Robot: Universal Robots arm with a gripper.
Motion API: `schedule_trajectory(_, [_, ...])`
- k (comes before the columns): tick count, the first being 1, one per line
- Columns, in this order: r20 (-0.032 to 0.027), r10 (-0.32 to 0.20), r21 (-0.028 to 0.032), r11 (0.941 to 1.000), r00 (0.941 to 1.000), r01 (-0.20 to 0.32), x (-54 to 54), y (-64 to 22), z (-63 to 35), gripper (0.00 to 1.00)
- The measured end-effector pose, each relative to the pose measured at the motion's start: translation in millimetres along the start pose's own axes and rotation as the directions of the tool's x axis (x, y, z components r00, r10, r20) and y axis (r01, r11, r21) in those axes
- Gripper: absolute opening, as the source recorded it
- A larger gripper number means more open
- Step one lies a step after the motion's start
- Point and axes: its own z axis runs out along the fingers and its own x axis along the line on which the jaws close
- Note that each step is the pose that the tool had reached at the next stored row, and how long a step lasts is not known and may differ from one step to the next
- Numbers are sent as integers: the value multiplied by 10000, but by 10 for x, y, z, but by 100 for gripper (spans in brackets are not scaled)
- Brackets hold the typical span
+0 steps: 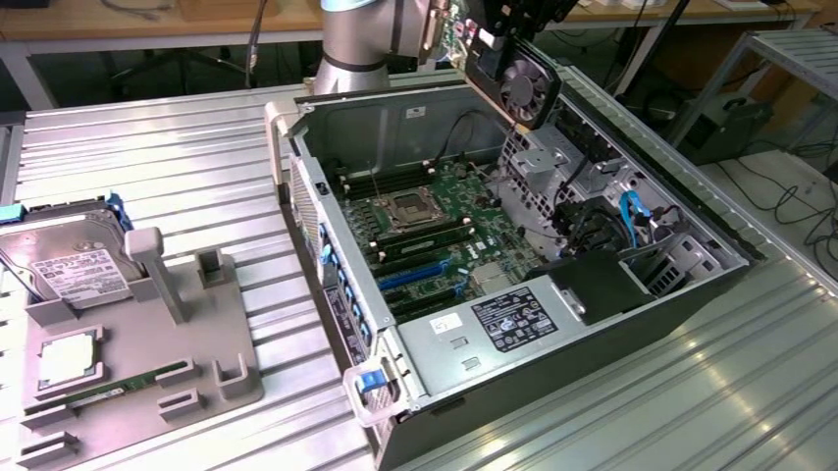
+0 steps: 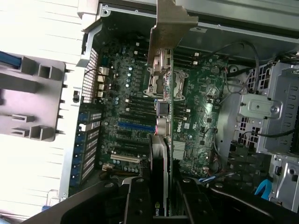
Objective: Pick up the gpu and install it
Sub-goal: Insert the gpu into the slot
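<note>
While the gripper (image 1: 504, 44) is clamping the graphics card (image 1: 520, 83) between its two fingers (image 2: 138, 200), the card is hanging in the air above the open computer case (image 1: 343, 294). It is staying clear of the circuit board (image 1: 439, 231) and is not sitting in any slot. In the exterior view the card is tilting, with its round fan (image 1: 524, 86) showing, and it is hovering over the far end of the case, close to the arm (image 1: 351, 39). In the wrist view the card is presenting edge-on, running from the fingers out to its pale metal bracket (image 2: 169, 28), with the circuit board lying beneath it.

Inside the case, the processor socket (image 1: 402, 206) is sitting near the middle of the board, and the blue slots (image 1: 419, 273) are lying beside it, toward the near end. A power unit with a white label (image 1: 524, 319) is occupying the near corner, and a blue cable (image 1: 633, 221) is looping among the drive bays on the exterior view's right.

Outside the case, on the exterior view's left, a grey parts tray (image 1: 144, 324) is resting on the ribbed metal table (image 1: 157, 147). A hard drive with a white label (image 1: 73, 265) is lying at its far end, a square processor chip (image 1: 66, 361) is lying nearer, and a green memory stick (image 1: 125, 385) is lying just beside the chip.
</note>
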Motion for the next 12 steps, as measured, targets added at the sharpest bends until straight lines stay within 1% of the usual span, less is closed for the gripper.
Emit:
schedule_trajectory(6, [-20, -528, -8, 9986, 9986, 528, 0, 0, 0, 27])
schedule_trajectory(12, [-38, -1022, -17, 9948, 9948, 1022, 0, 0, 0, 27])
